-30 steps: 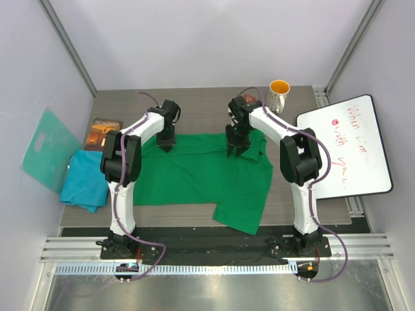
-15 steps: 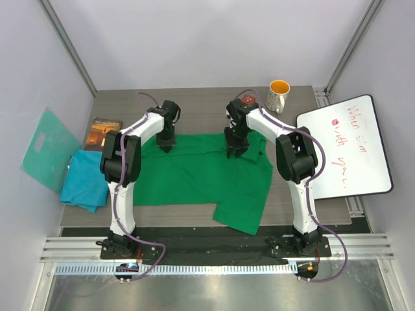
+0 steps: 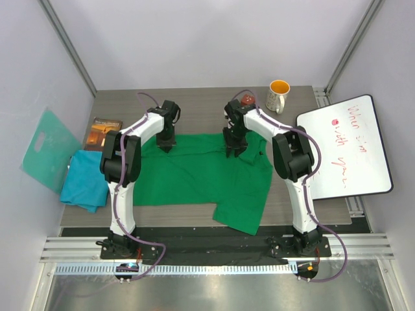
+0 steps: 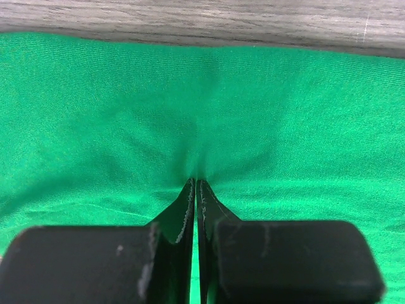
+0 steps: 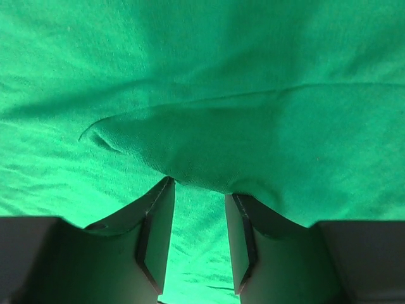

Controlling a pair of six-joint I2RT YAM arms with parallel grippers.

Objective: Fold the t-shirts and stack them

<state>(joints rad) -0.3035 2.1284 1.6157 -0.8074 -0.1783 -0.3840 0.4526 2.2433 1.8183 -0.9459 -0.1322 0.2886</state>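
The bright green t-shirt (image 3: 194,175) lies spread over the middle of the table, one part hanging toward the near edge. My left gripper (image 3: 166,146) is shut on its far edge; in the left wrist view the fingertips (image 4: 196,185) pinch a pucker of green cloth (image 4: 285,126). My right gripper (image 3: 232,150) stands open at the shirt's far right part, where a fold of green cloth (image 5: 253,139) lies over its fingertips (image 5: 197,190). The teal-blue t-shirt (image 3: 84,183) sits folded at the table's left edge.
A white and orange mug (image 3: 278,95) and a small red thing (image 3: 246,100) stand at the back right. A whiteboard (image 3: 347,148) lies on the right. At the left are a book (image 3: 104,133) and a flat teal board (image 3: 47,148).
My right gripper has slid a little to the left along the shirt's far edge, still open. The left gripper has stayed put, shut on the cloth.
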